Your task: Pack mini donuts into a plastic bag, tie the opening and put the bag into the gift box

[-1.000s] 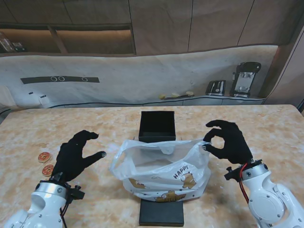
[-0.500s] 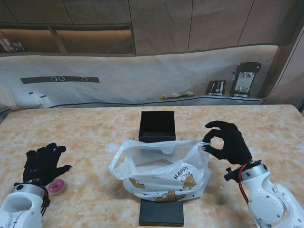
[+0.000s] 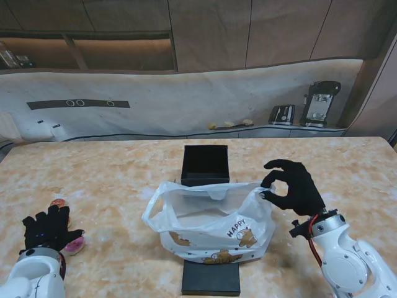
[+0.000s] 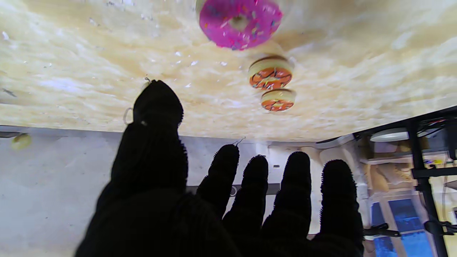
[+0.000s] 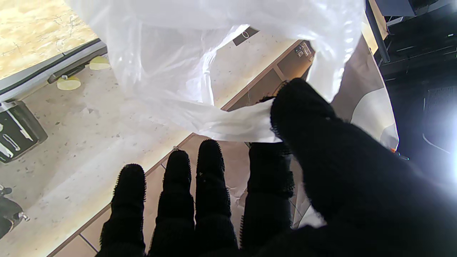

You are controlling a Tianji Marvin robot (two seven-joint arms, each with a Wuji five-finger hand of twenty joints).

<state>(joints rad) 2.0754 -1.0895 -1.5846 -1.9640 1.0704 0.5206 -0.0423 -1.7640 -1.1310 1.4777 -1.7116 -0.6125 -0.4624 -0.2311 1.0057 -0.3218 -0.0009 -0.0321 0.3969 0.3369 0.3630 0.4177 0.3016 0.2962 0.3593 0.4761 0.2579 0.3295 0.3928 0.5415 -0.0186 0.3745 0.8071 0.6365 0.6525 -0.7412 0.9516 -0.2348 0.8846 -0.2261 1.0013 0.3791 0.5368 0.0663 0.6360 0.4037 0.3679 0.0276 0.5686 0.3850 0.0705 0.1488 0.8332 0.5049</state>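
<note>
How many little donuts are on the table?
3. A pink donut lies just right of the left hand, and two orange-iced donuts lie in a row beyond it. I cannot tell whether more are hidden inside the plastic bag.

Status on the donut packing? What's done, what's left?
Early stage. Done: the right robot hand pinches the plastic bag rim, holding its mouth open. No donuts are visible inside. In hand: the left robot hand hangs open beside the pink donut, with two orange donuts beyond it on the table; nothing is gripped. Left: load the donuts, tie the opening, put the bag into the gift box.
</note>
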